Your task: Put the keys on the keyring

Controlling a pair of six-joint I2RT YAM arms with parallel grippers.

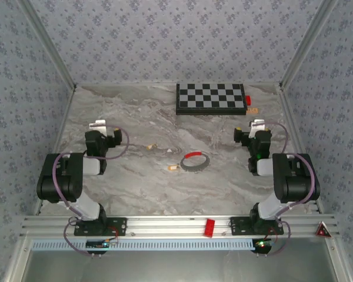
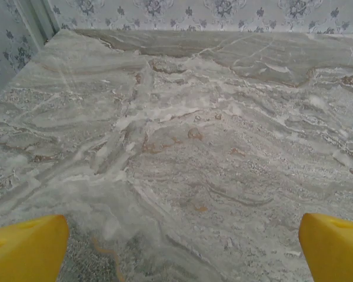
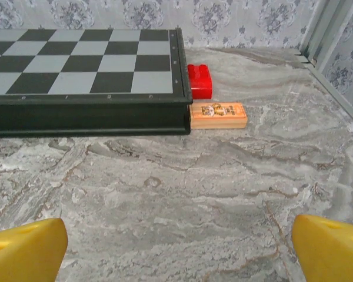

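The keyring, a grey ring with a red arc on its far side, lies flat mid-table. One tan key rests just left of it, apart from the ring. A second key lies further left and back. My left gripper hovers at the left, well away from both keys, open, yellow fingertips wide over bare marble. At the right my right gripper is open too, fingertips spread with nothing between them.
A black-and-white checkerboard sits at the back, with a small red block and a tan wooden block by its right edge. Patterned walls enclose the marble table. A red piece lies on the front rail.
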